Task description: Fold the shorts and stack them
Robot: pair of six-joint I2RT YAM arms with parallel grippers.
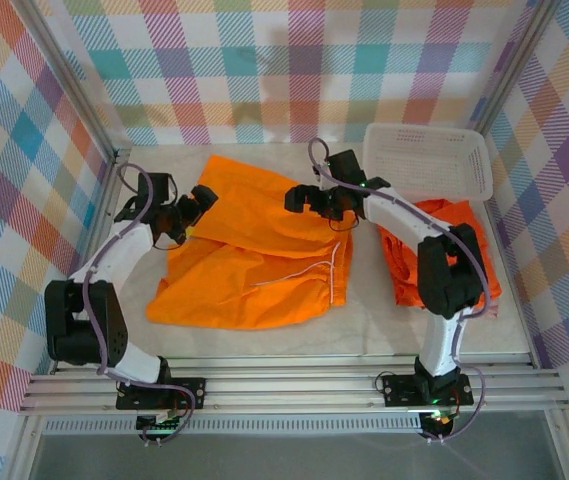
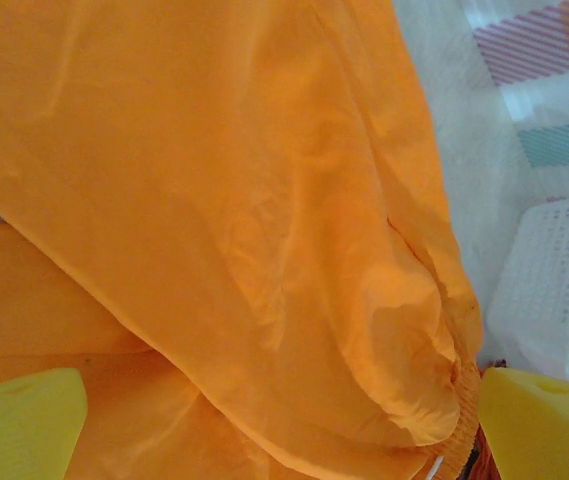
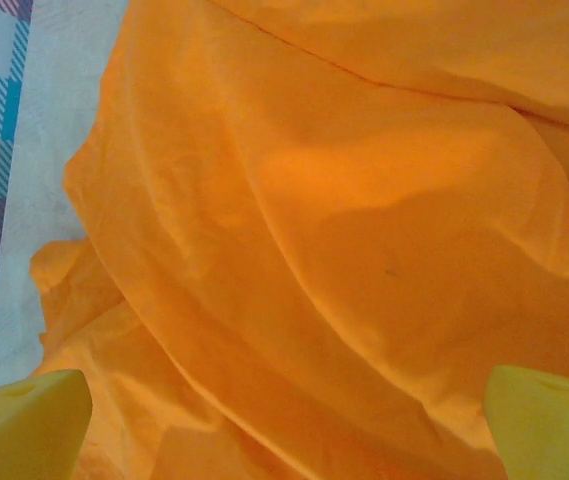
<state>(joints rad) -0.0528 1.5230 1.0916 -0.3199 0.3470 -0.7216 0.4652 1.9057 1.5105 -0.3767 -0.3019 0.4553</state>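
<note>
The left end effector (image 1: 201, 204) and right end effector (image 1: 300, 198), fingers apart, hover over the orange shorts (image 1: 254, 245) spread between them, probably for folding.

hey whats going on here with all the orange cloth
Two robot arms are folding shorts. The left gripper and the right gripper both hover open over a big orange pair spread mid-table, one at each upper corner, gripping nothing. More orange shorts lie in a pile on the right under the right arm, just in front of a white basket.
</note>
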